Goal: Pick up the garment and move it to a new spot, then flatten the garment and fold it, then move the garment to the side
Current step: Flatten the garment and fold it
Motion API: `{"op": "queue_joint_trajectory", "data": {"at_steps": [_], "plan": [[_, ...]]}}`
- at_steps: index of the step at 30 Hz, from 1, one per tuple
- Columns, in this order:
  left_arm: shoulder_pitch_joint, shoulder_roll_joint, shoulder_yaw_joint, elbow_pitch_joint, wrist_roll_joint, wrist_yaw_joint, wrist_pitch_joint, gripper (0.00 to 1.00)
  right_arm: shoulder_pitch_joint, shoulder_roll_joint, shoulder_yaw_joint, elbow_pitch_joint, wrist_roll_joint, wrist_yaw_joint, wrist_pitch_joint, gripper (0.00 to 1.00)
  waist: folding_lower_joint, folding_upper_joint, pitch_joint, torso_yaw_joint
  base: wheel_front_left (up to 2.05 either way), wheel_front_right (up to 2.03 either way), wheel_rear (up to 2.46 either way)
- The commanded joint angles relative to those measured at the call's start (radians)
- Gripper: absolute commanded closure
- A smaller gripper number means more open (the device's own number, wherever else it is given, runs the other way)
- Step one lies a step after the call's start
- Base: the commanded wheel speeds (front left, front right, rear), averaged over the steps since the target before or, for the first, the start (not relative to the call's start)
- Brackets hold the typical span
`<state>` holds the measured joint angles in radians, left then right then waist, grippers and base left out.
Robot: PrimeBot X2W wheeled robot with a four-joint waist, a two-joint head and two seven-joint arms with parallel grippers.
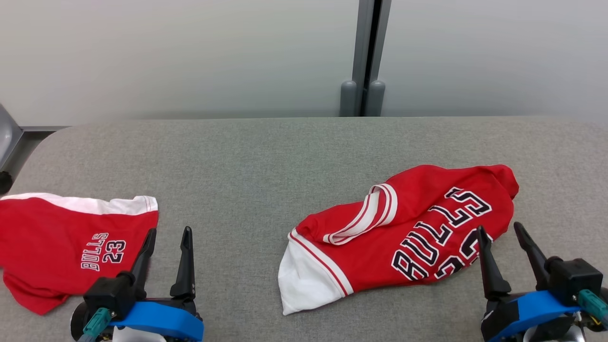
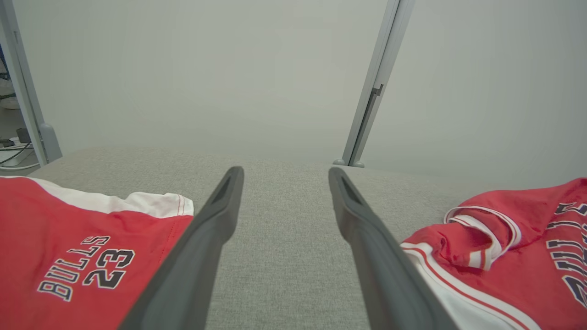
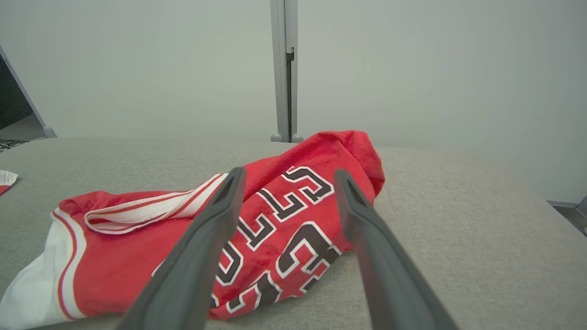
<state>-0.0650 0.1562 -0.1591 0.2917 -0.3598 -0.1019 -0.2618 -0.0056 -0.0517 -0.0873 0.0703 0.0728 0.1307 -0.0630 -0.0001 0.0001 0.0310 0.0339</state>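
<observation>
Head view: crumpled red jersey (image 1: 408,232) lies at four o'clock on the grey table (image 1: 266,161), red shorts (image 1: 61,247) at eight o'clock. Left gripper (image 1: 169,231) and right gripper (image 1: 498,227) hover empty, fingers spread apart.

Grey fabric-covered table (image 1: 266,156). Pale grey wall panels (image 1: 166,57) behind, divided by a vertical post (image 1: 363,47). Red shorts (image 1: 47,237) with a white band, lettered BULLS 23, lying at table's left.
</observation>
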Motion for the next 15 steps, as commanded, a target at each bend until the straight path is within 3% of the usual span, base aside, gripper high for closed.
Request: {"op": "queue_joint_trajectory", "data": {"at_steps": [1,8,15], "plan": [[0.005,0.005,0.004,-0.003,-0.003,0.003,-0.005,0.0,0.015,0.001,0.002,-0.008,0.006,0.0,-0.001,0.0,0.0001,-0.0001,-0.003,-0.004,0.0,0.0,0.0],[-0.001,0.011,-0.025,0.017,0.012,-0.002,0.014,0.0,0.033,0.001,0.007,-0.013,0.043,0.0,0.015,0.0,0.0001,-0.0001,-0.01,-0.027,0.0,0.0,0.0],[-0.136,-0.023,-0.22,0.059,0.007,-0.028,0.154,0.0,0.007,0.001,0.025,-0.01,0.058,0.0,0.016,0.0,0.0001,-0.0001,0.016,-0.056,0.0,0.0,0.0]]}}
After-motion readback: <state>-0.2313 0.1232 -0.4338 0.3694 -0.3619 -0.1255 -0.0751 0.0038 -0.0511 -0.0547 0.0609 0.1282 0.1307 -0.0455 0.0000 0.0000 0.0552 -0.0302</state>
